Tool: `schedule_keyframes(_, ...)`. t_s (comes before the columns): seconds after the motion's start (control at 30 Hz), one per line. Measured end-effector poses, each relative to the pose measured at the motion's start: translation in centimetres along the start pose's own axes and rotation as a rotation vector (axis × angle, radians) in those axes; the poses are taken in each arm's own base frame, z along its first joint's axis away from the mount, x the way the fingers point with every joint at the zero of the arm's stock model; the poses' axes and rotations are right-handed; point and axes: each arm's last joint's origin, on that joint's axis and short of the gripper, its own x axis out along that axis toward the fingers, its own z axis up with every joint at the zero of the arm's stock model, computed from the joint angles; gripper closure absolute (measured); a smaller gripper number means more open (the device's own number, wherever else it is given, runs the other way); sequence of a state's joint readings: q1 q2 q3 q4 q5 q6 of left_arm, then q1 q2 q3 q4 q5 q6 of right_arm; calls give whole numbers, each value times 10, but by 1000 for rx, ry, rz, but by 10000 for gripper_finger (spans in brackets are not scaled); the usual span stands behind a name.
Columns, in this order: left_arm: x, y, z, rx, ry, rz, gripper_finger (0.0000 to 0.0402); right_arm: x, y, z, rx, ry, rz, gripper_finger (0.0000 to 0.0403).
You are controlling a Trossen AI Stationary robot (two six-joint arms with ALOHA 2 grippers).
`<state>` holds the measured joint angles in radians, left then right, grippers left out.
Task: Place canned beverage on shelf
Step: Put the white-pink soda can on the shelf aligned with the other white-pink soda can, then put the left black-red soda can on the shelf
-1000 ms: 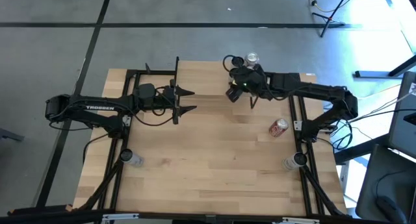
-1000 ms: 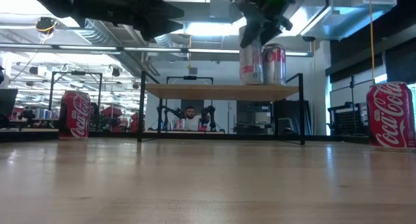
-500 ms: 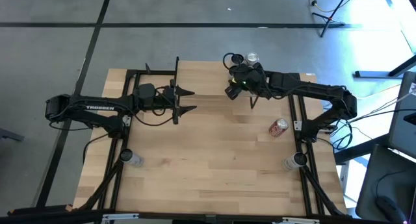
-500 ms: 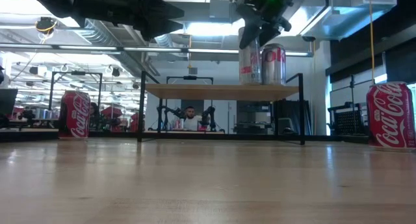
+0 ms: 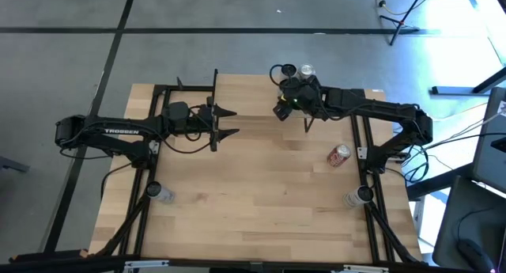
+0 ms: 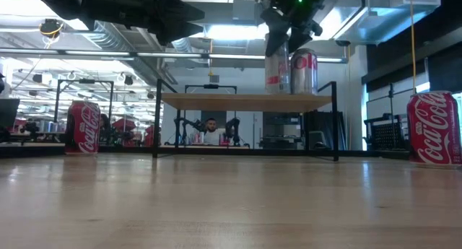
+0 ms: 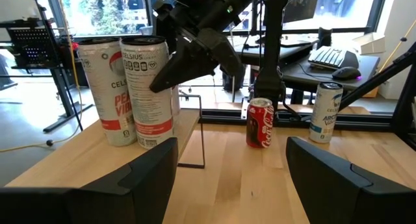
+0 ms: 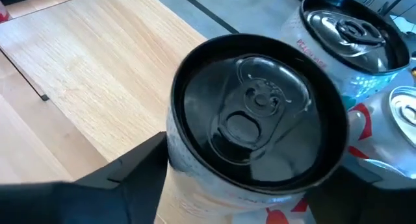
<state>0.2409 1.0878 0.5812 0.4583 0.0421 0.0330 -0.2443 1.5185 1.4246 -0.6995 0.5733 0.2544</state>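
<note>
Between my right gripper's [image 6: 283,34] parted fingers stood the tall can [image 6: 276,67], set upright on the shelf [image 6: 245,99] beside another can [image 6: 304,71] for stability; my left gripper [image 5: 225,123] waited open, well apart.

Cans [image 7: 127,91] crowd shelf [image 6: 245,99] right end, left end free

Even, bright light falls on the table [image 5: 261,194] in the high view, with only soft shadows under the arms and a pale glare patch on the floor [image 5: 443,24] at the upper right. In the low view the near boards blur, and ceiling lights [image 6: 231,32] flare white. The right wrist view is soft, perhaps too close to focus, with glints on a can lid [image 8: 260,120].
</note>
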Motion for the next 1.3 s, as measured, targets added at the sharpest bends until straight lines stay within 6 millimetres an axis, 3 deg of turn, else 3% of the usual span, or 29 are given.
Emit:
schedule_keyframes(0.23,0,0,0,-1,0,0,132,-1,0,1,-23,-9,-18,64)
schedule_keyframes(0.53,0,0,1,-4,-6,0,132,-21,-7,19,-51,-10,41,65)
schedule_keyframes(0.67,0,0,0,-5,-2,-2,132,-47,-8,24,-88,-17,81,66)
schedule_keyframes(0.9,0,-3,-3,-32,31,-8,132,-115,-24,17,-94,-132,181,66)
schedule_keyframes(1.0,0,-3,-4,-55,47,5,132,-136,-33,7,-113,-138,209,66)
schedule_keyframes(1.1,-1,-8,-9,14,104,138,132,-146,-30,-11,-154,-167,231,66)
schedule_keyframes(1.3,-3,-20,14,87,310,424,132,-130,-2,-54,-244,-249,282,66)
